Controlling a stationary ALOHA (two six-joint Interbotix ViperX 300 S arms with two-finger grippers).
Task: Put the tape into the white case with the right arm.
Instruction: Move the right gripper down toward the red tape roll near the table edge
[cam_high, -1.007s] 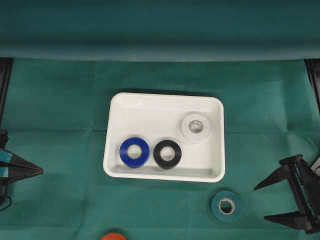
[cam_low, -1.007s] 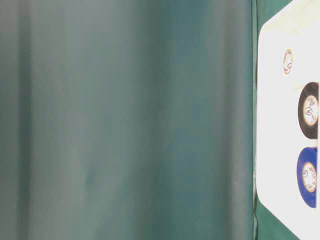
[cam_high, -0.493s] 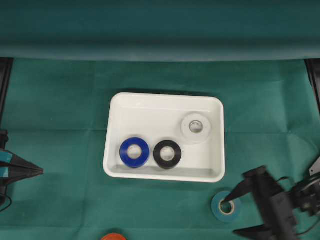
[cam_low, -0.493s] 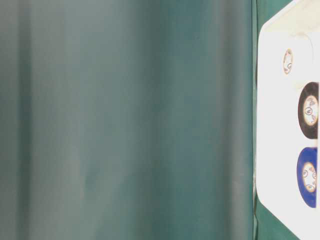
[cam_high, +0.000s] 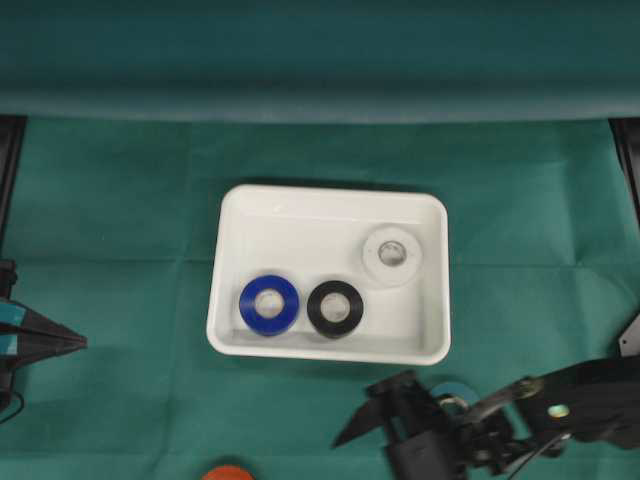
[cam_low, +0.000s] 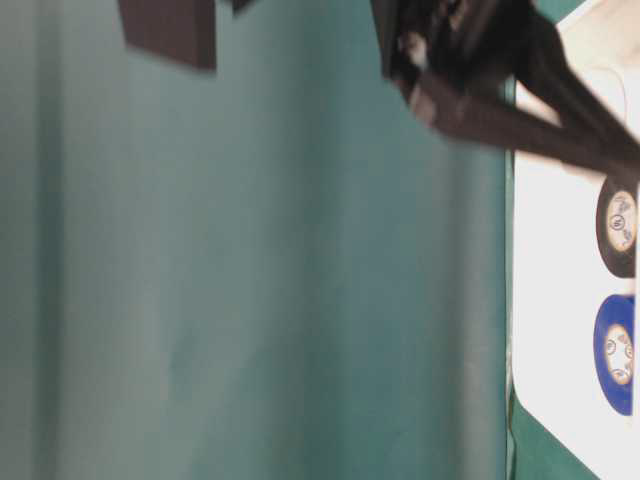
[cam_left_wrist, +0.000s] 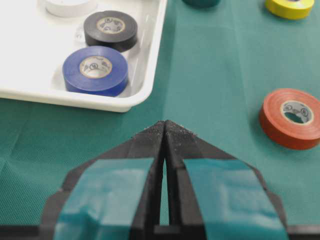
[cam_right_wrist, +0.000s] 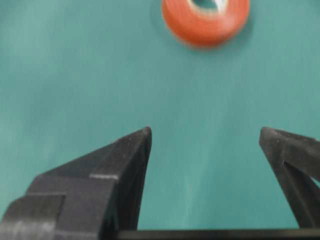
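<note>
The white case (cam_high: 229, 330) lies mid-table and holds a blue tape (cam_high: 268, 304), a black tape (cam_high: 335, 308) and a white tape (cam_high: 392, 255). A teal tape (cam_high: 458, 386) lies just in front of the case, mostly covered by my right arm (cam_high: 560, 400). An orange tape (cam_right_wrist: 205, 17) lies on the cloth ahead of my right gripper (cam_right_wrist: 205, 135), which is open and holds nothing. Far left, my left gripper (cam_left_wrist: 165, 124) rests shut and empty.
A yellow tape (cam_left_wrist: 292, 6) lies on the cloth beyond the orange tape (cam_left_wrist: 292, 117). The orange roll sits at the table's front edge (cam_high: 225, 472). A green backdrop fold runs along the back.
My right arm has swung from the right edge leftward along the front, passing over the teal tape. Its gripper now points left and has stayed open. The left arm has not moved.
</note>
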